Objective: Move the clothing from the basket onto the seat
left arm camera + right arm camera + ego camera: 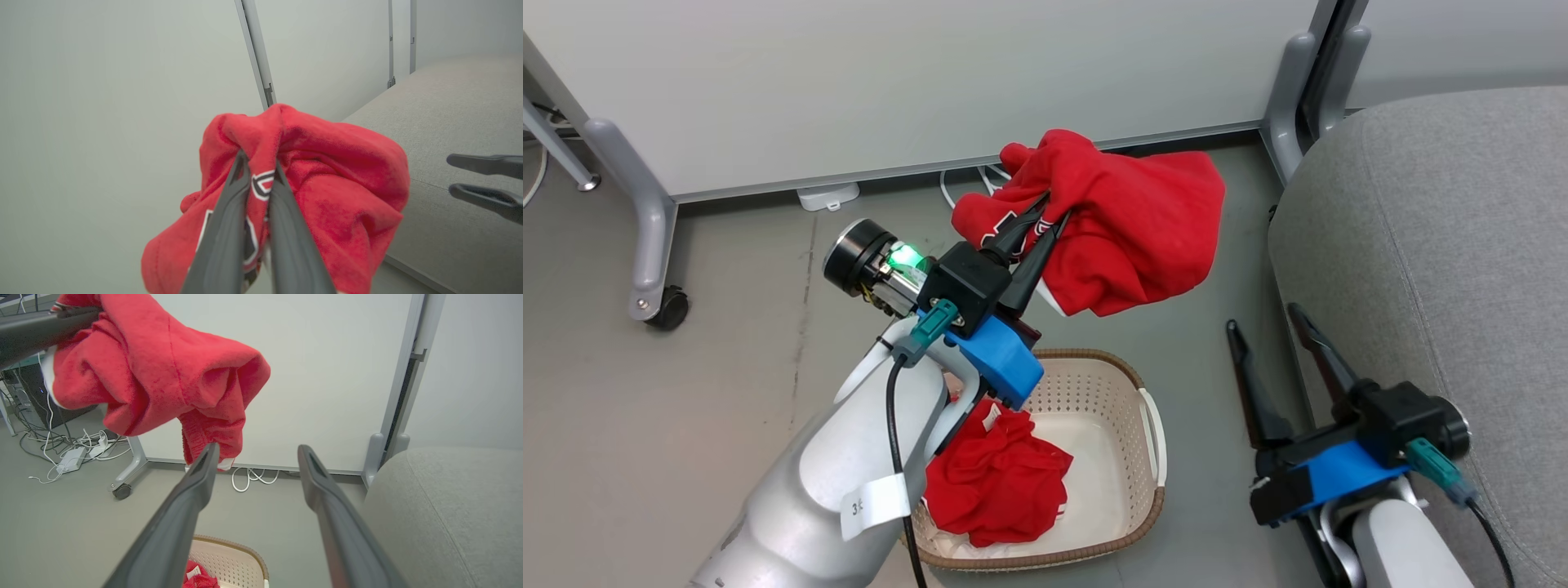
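Observation:
My left gripper [1058, 206] is shut on a red garment [1131, 224] and holds it in the air above the floor, past the far end of the basket [1147, 425]. In the left wrist view both fingers [229, 220] pinch the red cloth [339, 179] where black-and-white lettering shows. A second red garment [996, 482] lies crumpled inside the cream basket. My right gripper [1266, 322] stands open and empty, between the basket and the grey seat [1437, 245]. In the right wrist view the held clothing [163, 371] hangs up left of my open right gripper [253, 455].
A pale wall panel [915, 82] on grey wheeled legs [654, 237] stands behind the held garment. White cables [249, 479] and a power strip [71, 459] lie on the floor under it. Bare grey floor [645, 425] spreads to the left of the basket.

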Tool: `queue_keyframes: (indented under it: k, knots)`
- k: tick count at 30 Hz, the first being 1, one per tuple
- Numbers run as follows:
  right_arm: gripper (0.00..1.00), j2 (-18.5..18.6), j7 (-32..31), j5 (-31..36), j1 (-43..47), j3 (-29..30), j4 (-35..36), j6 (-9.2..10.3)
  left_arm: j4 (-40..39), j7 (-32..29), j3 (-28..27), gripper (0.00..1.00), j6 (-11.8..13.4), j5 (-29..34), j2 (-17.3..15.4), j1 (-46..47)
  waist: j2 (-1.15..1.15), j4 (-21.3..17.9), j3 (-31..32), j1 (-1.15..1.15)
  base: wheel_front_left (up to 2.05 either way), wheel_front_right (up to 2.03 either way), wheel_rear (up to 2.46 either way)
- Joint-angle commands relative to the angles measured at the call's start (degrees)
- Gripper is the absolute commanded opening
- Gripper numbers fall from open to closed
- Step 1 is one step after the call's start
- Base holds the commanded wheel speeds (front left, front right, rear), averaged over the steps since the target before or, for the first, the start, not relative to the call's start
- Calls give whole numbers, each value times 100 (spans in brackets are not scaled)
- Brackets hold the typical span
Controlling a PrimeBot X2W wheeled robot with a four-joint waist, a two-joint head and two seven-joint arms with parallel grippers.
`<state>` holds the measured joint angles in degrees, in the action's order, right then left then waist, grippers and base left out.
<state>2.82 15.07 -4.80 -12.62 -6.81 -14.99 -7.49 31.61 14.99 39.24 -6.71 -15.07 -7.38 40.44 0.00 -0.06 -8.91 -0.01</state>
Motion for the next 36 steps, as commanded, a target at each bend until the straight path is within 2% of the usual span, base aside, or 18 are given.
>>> queue_keyframes:
  k: [1,11,28,29,30,36]
  knots:
    - [100,12,16,-40,-130,-89,-27,-1,-30,29,-46,0,-26,30,5,-35,0,17,-5,1,0,0,0]
    - [100,69,16,-318,-741,-782,-337,-1,-61,29,-38,0,-68,119,100,-36,0,130,-52,1,0,0,0]
    - [100,20,11,-418,-1489,-1028,-930,-1,-123,29,75,0,-77,145,185,37,0,167,-114,1,0,0,0]
    - [47,18,11,-423,-1532,-1042,-983,-1,-124,29,93,0,-77,132,188,42,0,171,-113,1,0,0,0]
    - [0,15,11,-429,-1560,-1059,-1015,-1,-122,29,107,0,-77,117,190,45,0,174,-110,1,0,0,0]
    - [0,7,11,-570,-1649,-1119,-1108,-1,-94,29,148,0,-78,76,187,58,0,190,-92,1,0,0,0]
